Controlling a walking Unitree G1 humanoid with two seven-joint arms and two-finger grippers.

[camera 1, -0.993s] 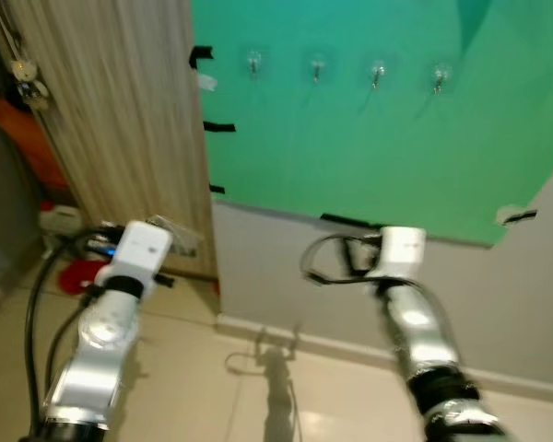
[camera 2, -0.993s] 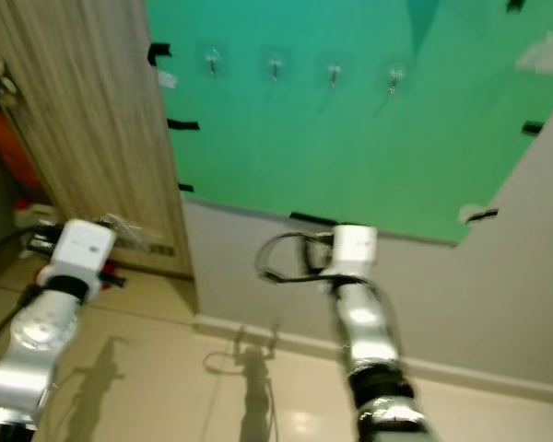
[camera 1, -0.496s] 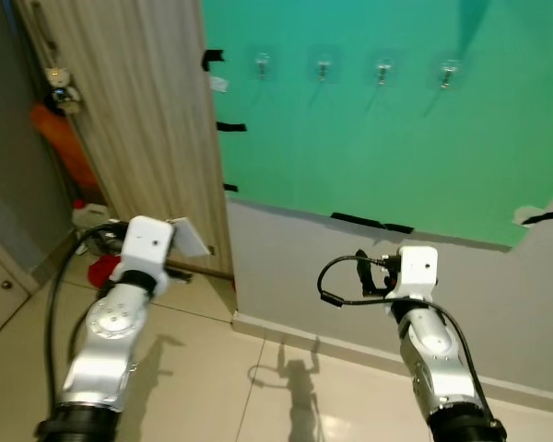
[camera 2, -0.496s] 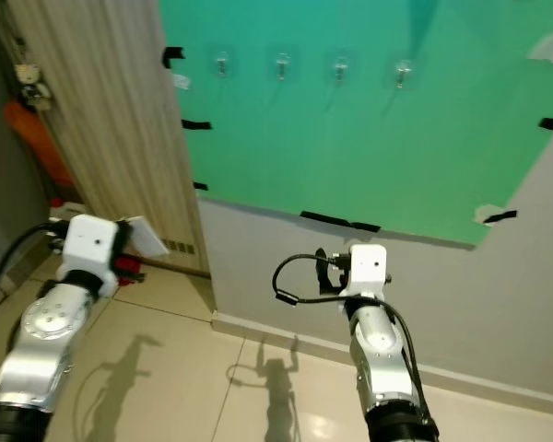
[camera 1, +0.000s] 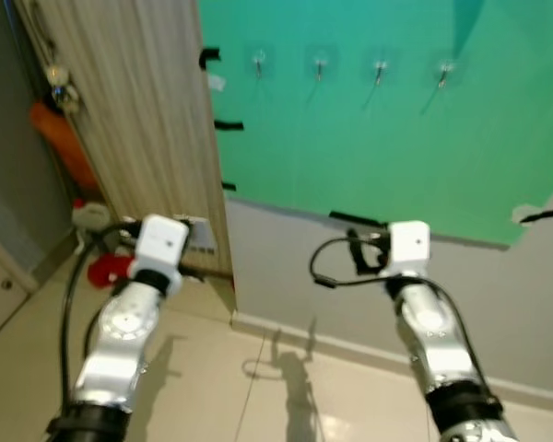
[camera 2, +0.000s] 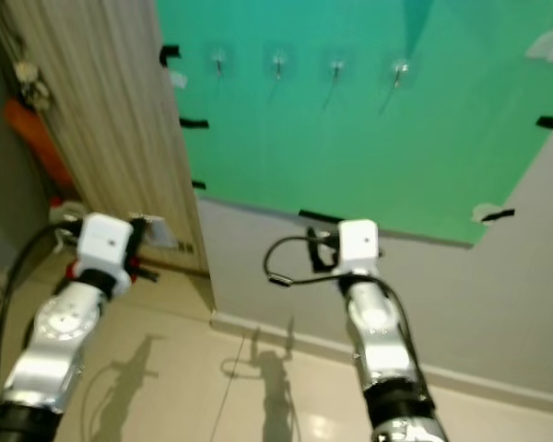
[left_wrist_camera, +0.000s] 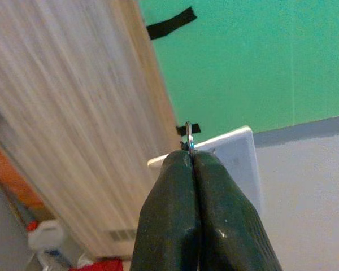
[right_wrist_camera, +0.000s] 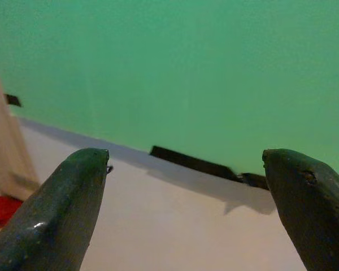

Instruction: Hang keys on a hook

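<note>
My left gripper [left_wrist_camera: 190, 159] is shut on the keys: a thin metal ring [left_wrist_camera: 188, 134] sticks out between the fingertips, with a white tag [left_wrist_camera: 233, 151] behind it. In the eye views the tag [camera 1: 199, 236] pokes out beside the left wrist [camera 1: 161, 243], low by the wooden panel. Several clear hooks [camera 1: 320, 67] run in a row high on the green board [camera 1: 369, 147], well above both arms. My right gripper [right_wrist_camera: 183, 164] is open and holds nothing, facing the board's lower edge; its wrist [camera 1: 406, 247] is raised in front of the grey wall.
A tall wooden panel [camera 1: 134, 120] stands left of the board. Behind it on the floor are a red object [camera 1: 105, 269], a white bottle [camera 1: 90, 215] and an orange thing [camera 1: 63, 140]. Grey wall [camera 1: 295, 267] and a skirting meet the tiled floor [camera 1: 221, 396].
The camera has shifted a little. My right wrist has risen slightly toward the board's lower edge. The left gripper stays shut on the keys, with the tag now closer to the wooden panel.
</note>
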